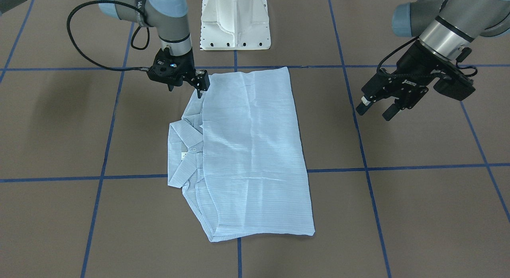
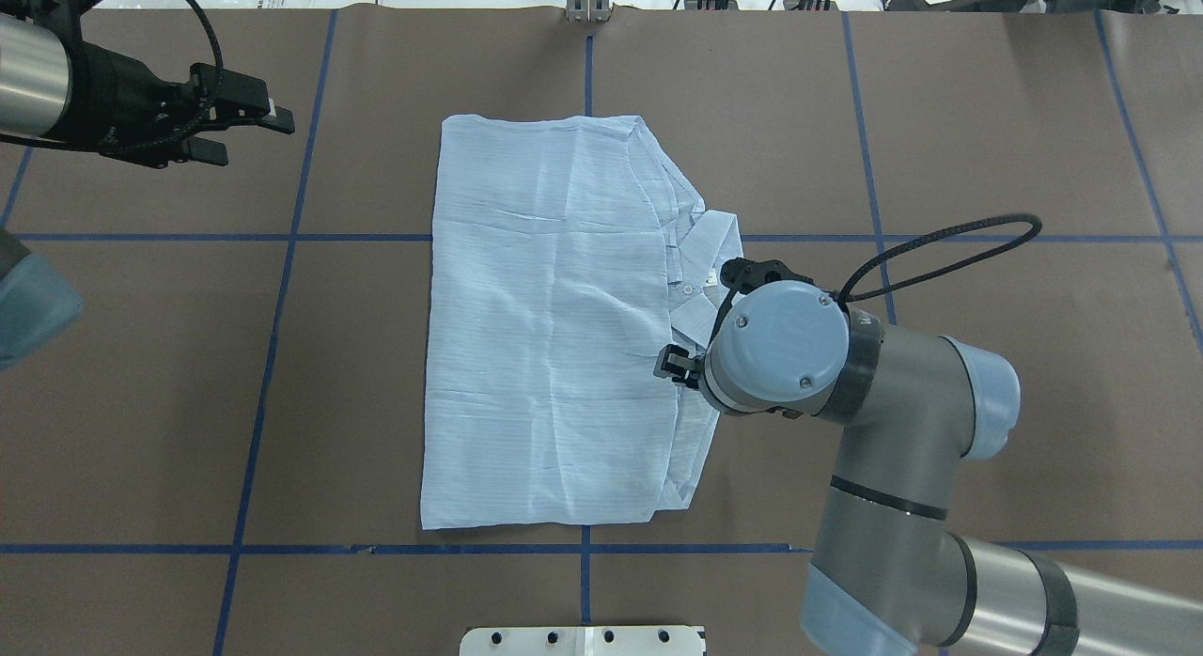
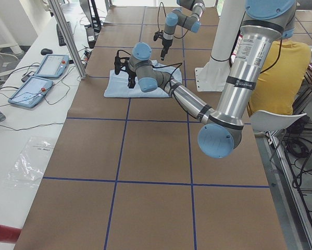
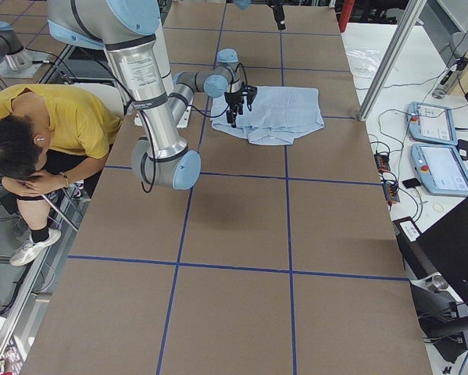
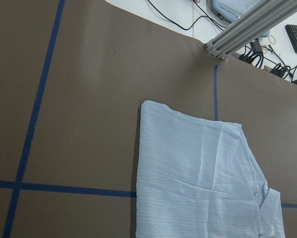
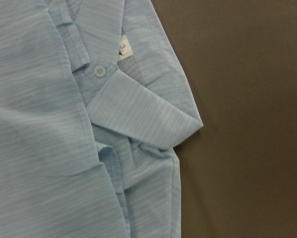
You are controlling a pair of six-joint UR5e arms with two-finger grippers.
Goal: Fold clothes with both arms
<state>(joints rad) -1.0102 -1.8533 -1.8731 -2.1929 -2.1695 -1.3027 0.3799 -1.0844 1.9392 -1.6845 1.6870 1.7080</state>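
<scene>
Shirt (image 1: 251, 150) lies folded flat mid-tabletop (image 1: 418, 210), collar poking out one side. Right end effector (image 1: 185, 92) is at its collar-side edge, fingers apart, gripping nothing. Left end effector (image 1: 374, 112) is well off, also spread and empty.

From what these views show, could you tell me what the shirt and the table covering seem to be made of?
Shirt: thin woven cloth, probably cotton or a blend, matte; fine pinstripes and soft creases show. Table covering: looks like brown paper or card, dull and flat, without sheen; I cannot be sure.
</scene>
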